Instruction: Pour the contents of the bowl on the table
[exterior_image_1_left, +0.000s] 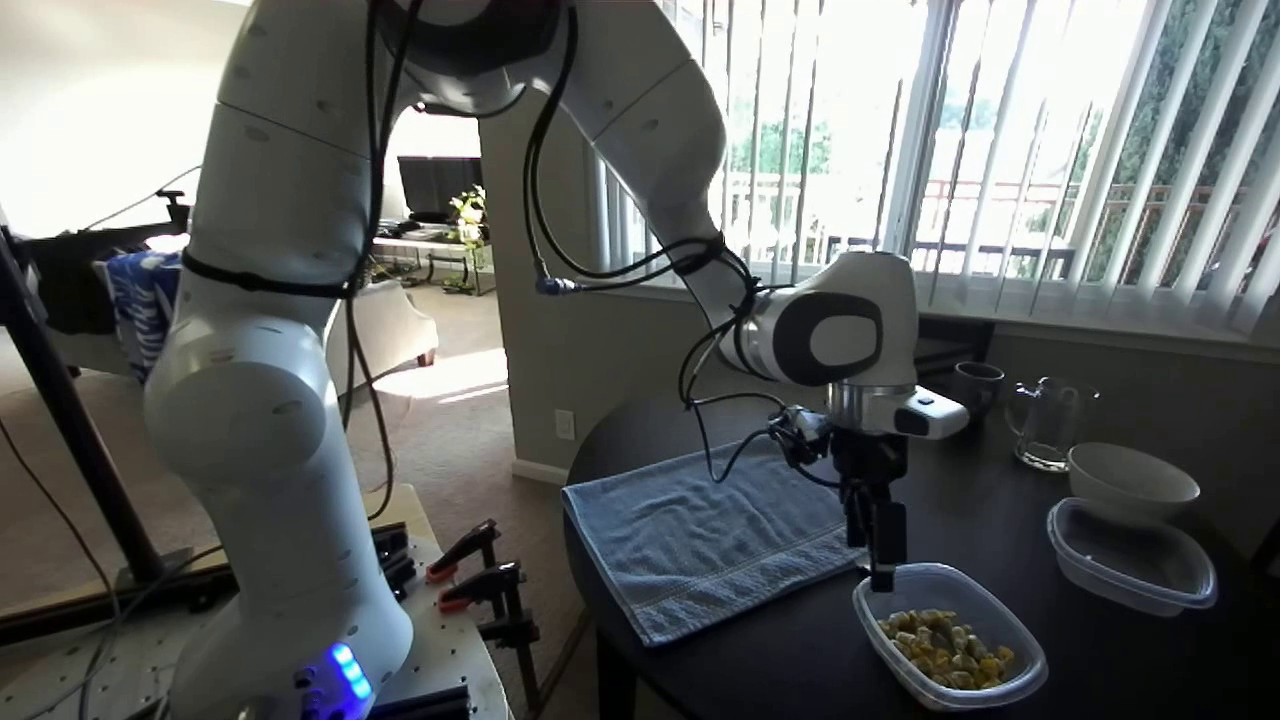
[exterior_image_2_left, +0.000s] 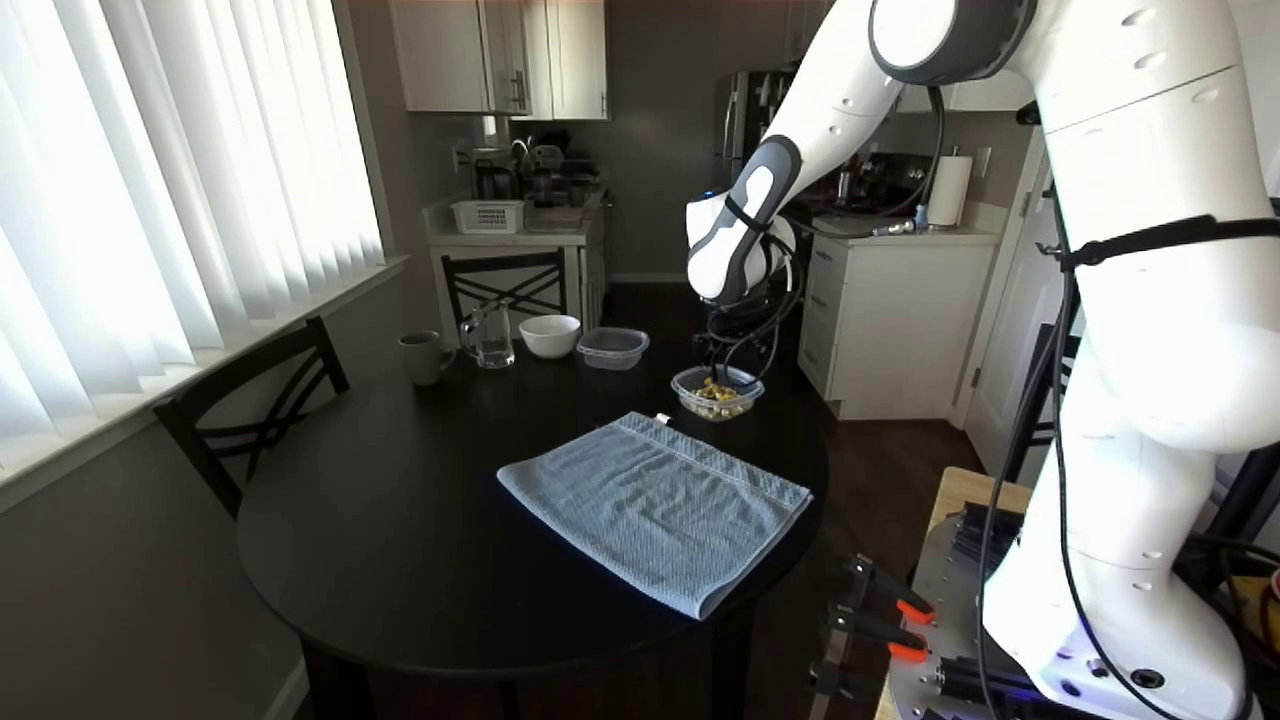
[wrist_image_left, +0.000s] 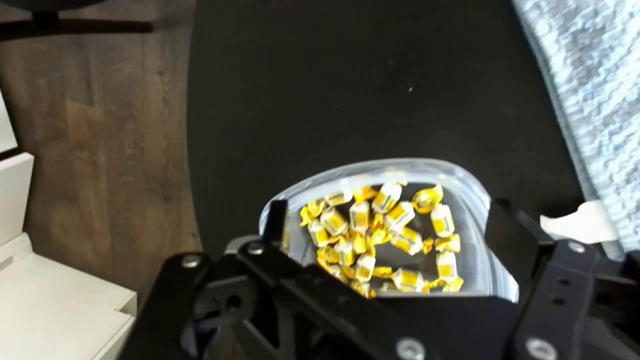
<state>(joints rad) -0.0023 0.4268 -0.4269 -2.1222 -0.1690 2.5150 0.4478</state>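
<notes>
The bowl is a translucent plastic container (exterior_image_1_left: 1022, 668) near the table's edge, also in the other views (exterior_image_2_left: 690, 402) (wrist_image_left: 400, 168). It stands upright on the dark table (exterior_image_2_left: 400, 540). The contents are several yellow-and-white wrapped candies (wrist_image_left: 360, 217) inside it, seen in both exterior views (exterior_image_1_left: 945, 650) (exterior_image_2_left: 716, 392). My gripper (exterior_image_1_left: 876, 560) points down at the container's rim. In the wrist view its fingers (wrist_image_left: 392, 215) are wide apart, with the container between and below them and nothing held. I cannot tell whether a finger touches the rim. The gripper body hides the container's near part.
A blue-grey towel (exterior_image_2_left: 660, 510) lies beside the container, with a white tag (wrist_image_left: 580, 222). Another clear tub (exterior_image_1_left: 1130, 560), a white bowl (exterior_image_2_left: 549, 336), a glass mug (exterior_image_2_left: 490, 337) and a grey mug (exterior_image_2_left: 424, 357) stand farther along. Chairs (exterior_image_2_left: 260, 410) surround the table.
</notes>
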